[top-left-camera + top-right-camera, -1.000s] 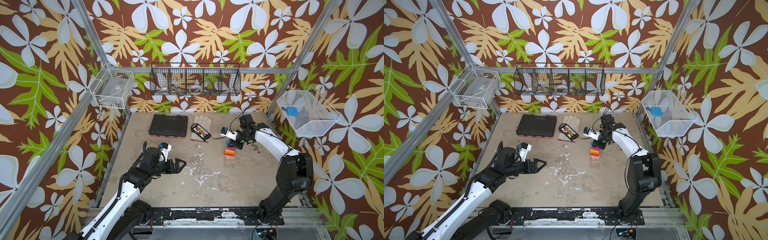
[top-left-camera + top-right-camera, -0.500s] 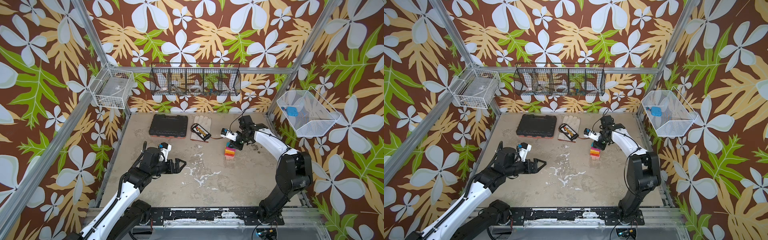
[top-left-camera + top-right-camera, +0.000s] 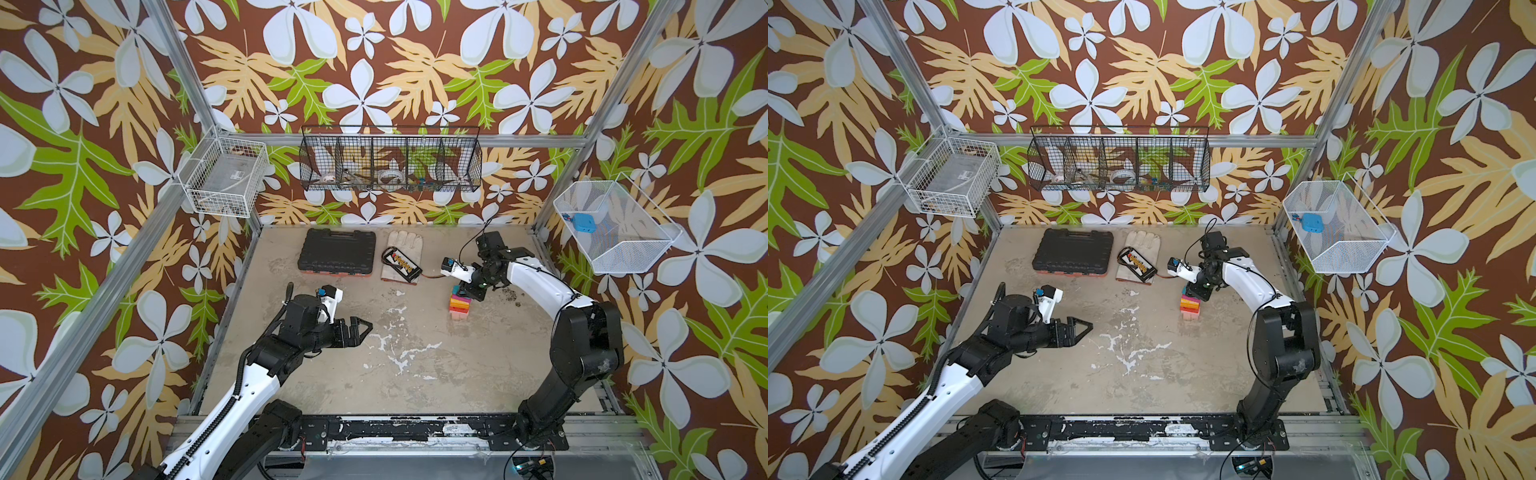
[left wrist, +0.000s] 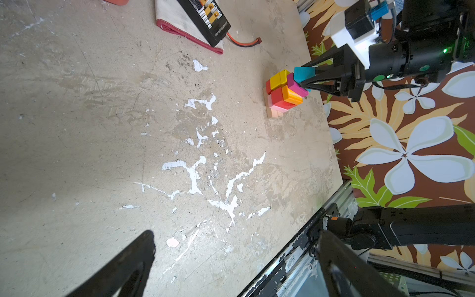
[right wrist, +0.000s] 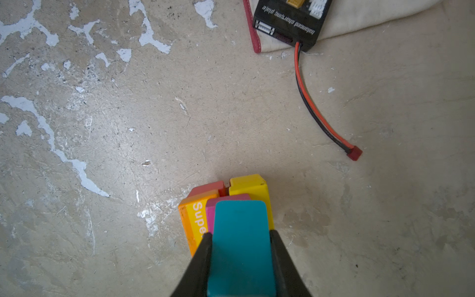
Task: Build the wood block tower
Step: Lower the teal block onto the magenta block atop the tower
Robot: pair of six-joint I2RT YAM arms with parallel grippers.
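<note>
**Tower position.** The tower [image 3: 458,306] stands on the counter [image 3: 415,374], right of centre and toward the back, directly below the right hand [image 3: 467,291]. From the base up, the left wrist view shows a tan block, then pink, red and yellow-orange layers, and a magenta block [image 4: 295,86]. The red and yellow blocks lie in pairs with a slot between them.

**Top block orientation.** The teal block [image 5: 241,244] lies flat at the top, over the magenta block. Its long axis is level and in line with the right hand's fingers [image 5: 203,257]. Its free end projects past the fingertips. The frames do not show whether it is fully seated.

**Right hand.** It is clenched on the teal block, with one finger against each long side.

**Left hand.** The left hand [image 3: 361,330] is released, its fingers spread wide. It hangs over the left part of the counter, well apart from the tower.

**Surroundings.**
- A black tool case [image 3: 338,253] lies at the back of the counter.
- Just beside the case lies a pale glove [image 3: 405,243], with a black charging plate [image 3: 401,262] resting on it.
- A red and black lead [image 5: 308,102] runs from the plate and ends in a red plug [image 5: 355,153].
- The plug lies on the counter near the tower, not touching it.
- Wire baskets hang on the back and side walls.
</note>
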